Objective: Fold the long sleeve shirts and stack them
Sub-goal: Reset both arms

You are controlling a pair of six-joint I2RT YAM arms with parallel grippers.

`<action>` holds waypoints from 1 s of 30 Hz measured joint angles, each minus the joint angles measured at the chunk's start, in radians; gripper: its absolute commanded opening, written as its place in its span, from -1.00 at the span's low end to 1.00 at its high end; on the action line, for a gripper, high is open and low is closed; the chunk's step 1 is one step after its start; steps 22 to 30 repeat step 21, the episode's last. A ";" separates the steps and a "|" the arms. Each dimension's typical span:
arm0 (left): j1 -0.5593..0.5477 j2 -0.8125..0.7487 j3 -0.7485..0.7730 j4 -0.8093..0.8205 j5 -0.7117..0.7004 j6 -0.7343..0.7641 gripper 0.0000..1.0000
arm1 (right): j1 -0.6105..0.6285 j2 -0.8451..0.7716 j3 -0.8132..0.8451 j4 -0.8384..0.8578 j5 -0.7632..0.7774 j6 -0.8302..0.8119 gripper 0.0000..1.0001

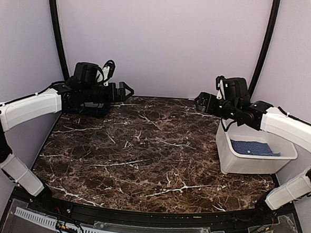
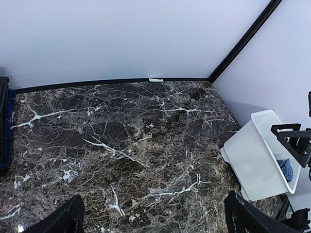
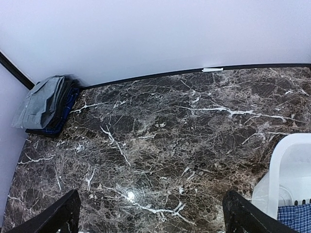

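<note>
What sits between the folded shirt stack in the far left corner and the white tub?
Nothing: only bare marble tabletop runs from the folded shirts to the white tub, clearest in the right wrist view.

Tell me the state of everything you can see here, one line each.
Left gripper: open, empty.
Right gripper: open, empty.
Grey shirt: folded, topping the stack in the far left corner.
White tub: upright, on the table's right side.
Blue shirt: lying in the white tub, not stacked.

Folded shirts (image 2: 4,121) cut by left edge
</note>
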 measured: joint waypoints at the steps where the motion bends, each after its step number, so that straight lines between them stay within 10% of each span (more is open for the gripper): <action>1: 0.000 -0.002 -0.004 0.000 0.000 0.000 0.98 | 0.000 0.000 -0.005 0.006 0.000 0.003 0.97; 30: 0.000 -0.010 -0.009 0.001 -0.010 0.001 0.98 | 0.000 0.002 -0.033 0.028 0.000 -0.035 0.97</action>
